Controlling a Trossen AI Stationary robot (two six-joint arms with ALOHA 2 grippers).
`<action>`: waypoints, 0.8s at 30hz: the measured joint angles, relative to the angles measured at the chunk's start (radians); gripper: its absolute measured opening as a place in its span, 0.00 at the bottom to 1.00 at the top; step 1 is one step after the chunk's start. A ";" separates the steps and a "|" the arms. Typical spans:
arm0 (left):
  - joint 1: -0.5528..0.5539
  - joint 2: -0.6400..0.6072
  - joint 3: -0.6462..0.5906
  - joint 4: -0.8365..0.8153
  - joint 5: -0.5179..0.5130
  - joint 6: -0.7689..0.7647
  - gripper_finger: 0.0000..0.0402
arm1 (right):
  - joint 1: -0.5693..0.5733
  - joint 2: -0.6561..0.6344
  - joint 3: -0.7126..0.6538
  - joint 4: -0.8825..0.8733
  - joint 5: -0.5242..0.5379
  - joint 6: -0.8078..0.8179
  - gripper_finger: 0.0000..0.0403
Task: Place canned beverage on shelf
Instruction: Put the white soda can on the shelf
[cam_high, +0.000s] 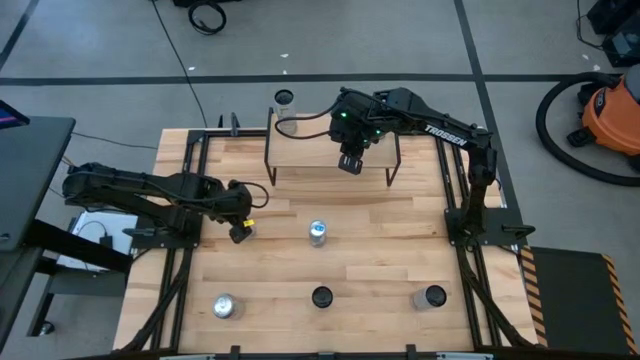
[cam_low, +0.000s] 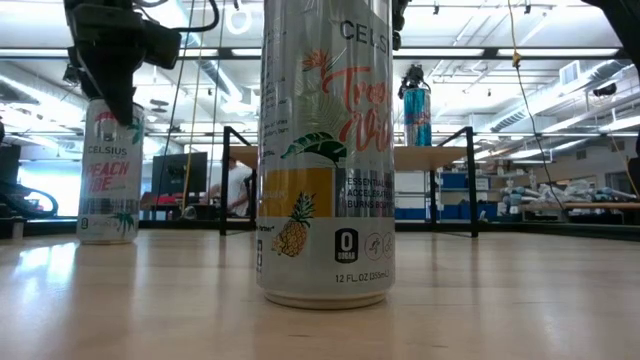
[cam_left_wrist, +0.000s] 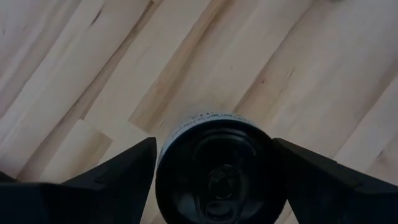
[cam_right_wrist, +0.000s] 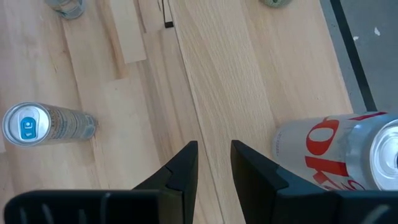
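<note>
Currently left gripper (cam_high: 240, 232) straddles a dark-topped can (cam_left_wrist: 216, 167), fingers spread, not squeezing; centre, then clamp before lifting toward shelf (cam_high: 300, 152). Right gripper (cam_high: 350, 163) clenched empty above it.

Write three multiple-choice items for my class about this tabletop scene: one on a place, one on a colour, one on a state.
1. The right gripper is:
A. over the shelf
B. resting on the floor
C. down among the front row of cans

2. The can standing alone in the middle of the table has a tab that is:
A. red
B. green
C. blue

3. The right gripper's fingers are:
A. spread wide
B. shut, with nothing between them
C. clamped on a can

Answers:
1 A, as the high view shows it above the wooden plank top.
2 C, as the blue tab shows in the high and right wrist views.
3 B, as the right wrist view shows only bare wood between the near-together fingers.
</note>
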 joint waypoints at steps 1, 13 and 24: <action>0.000 0.000 0.000 0.004 0.000 0.000 0.79 | 0.000 0.000 0.000 0.000 0.000 0.000 0.26; 0.000 0.009 -0.001 -0.014 0.000 -0.008 0.78 | 0.000 0.000 0.000 0.000 0.000 0.000 0.26; 0.001 0.030 0.001 -0.003 -0.003 -0.007 0.64 | 0.000 0.000 0.000 0.001 0.000 0.000 0.26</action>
